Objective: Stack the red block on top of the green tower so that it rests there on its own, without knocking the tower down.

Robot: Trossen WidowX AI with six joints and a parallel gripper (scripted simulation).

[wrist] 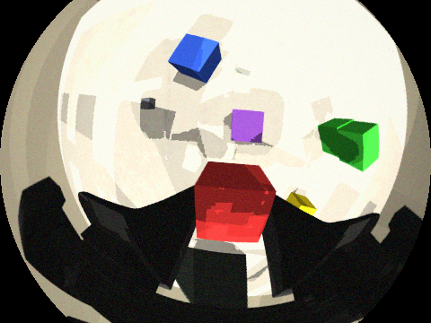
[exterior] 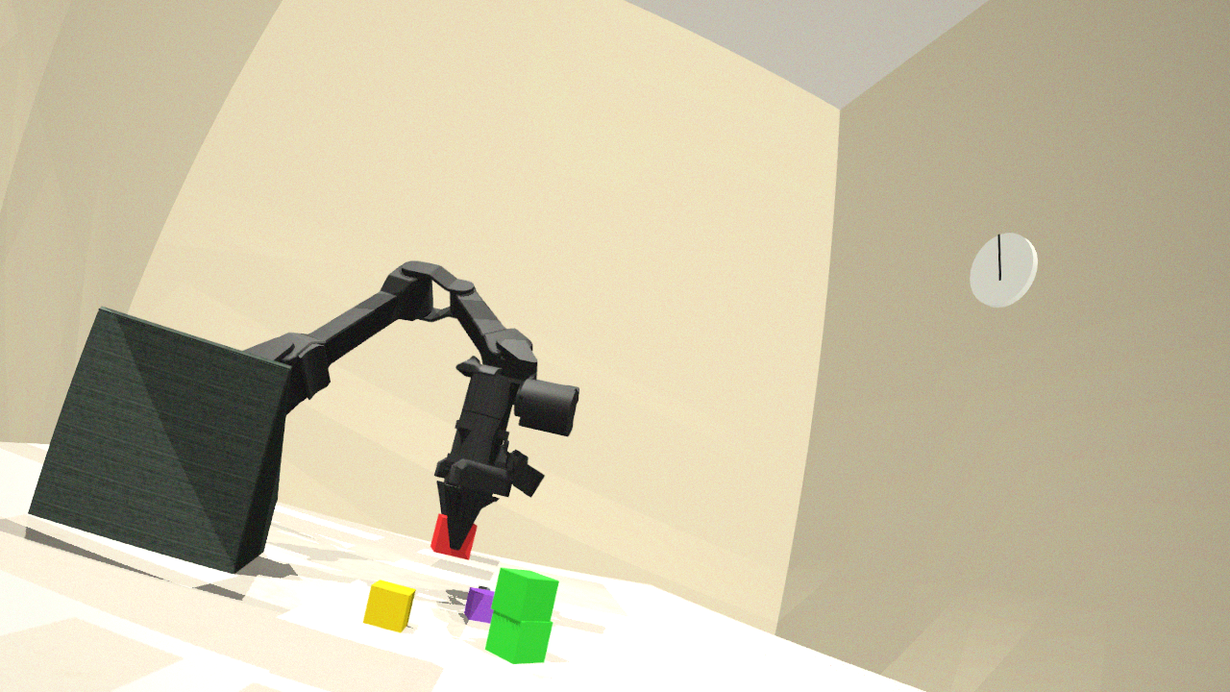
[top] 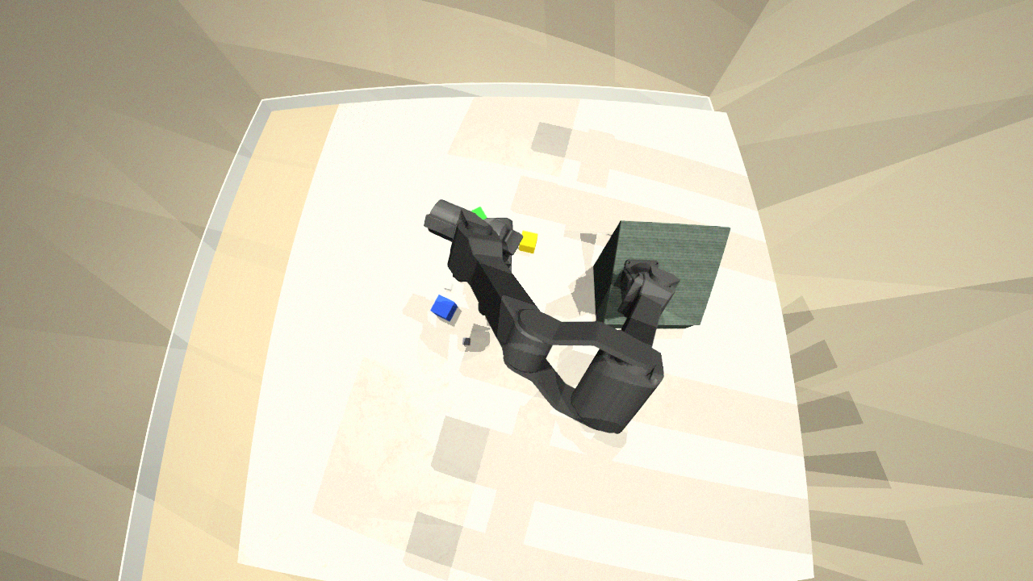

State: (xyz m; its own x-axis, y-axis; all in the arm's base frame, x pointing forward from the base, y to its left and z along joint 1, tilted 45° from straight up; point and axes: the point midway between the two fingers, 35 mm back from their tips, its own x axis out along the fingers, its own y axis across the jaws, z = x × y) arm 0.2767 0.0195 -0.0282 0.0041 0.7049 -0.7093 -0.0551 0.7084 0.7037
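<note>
Gripping the red block [exterior: 451,535] at about half width, the jaws hold it above the table [exterior: 688,636].

Tool [wrist: 235,240] clamps red block [wrist: 233,203]; purple cube [wrist: 247,125] beyond, prob. on table.

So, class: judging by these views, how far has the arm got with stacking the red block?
Done: the gripper is shut on the red block and holds it off the table. In hand: carrying it toward the green tower, which stands two blocks tall beside the purple block. Left: set it on top and let go.
</note>
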